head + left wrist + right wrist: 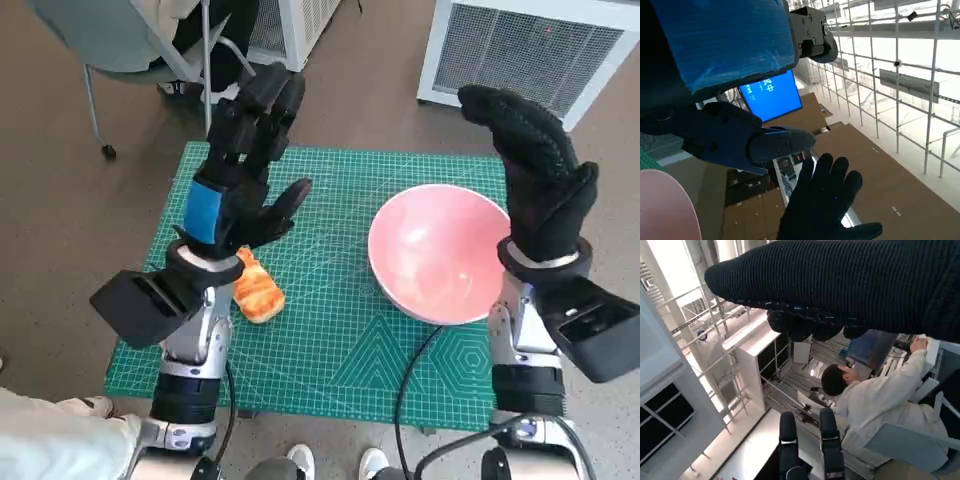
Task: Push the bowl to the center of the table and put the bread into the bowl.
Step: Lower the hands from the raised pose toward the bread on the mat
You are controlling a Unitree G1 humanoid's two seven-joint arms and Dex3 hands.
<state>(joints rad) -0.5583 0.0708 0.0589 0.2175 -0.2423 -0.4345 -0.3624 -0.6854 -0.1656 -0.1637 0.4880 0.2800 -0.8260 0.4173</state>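
One bowl [437,254], one bread [258,291], two raised hands.

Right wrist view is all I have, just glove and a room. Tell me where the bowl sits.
Observer: The pink bowl sits on the right part of the green mat, beside the right hand.
Operator: Report whether that hand holds anything.
Observer: No. The head view shows it raised and empty, next to the bowl's rim on the right.
Operator: Locate the bread.
Observer: The bread lies on the mat's left side, outside the bowl, partly under the left hand.
Operator: Say whether the left hand has it.
Observer: No. Its fingers are spread above the mat and hold nothing.
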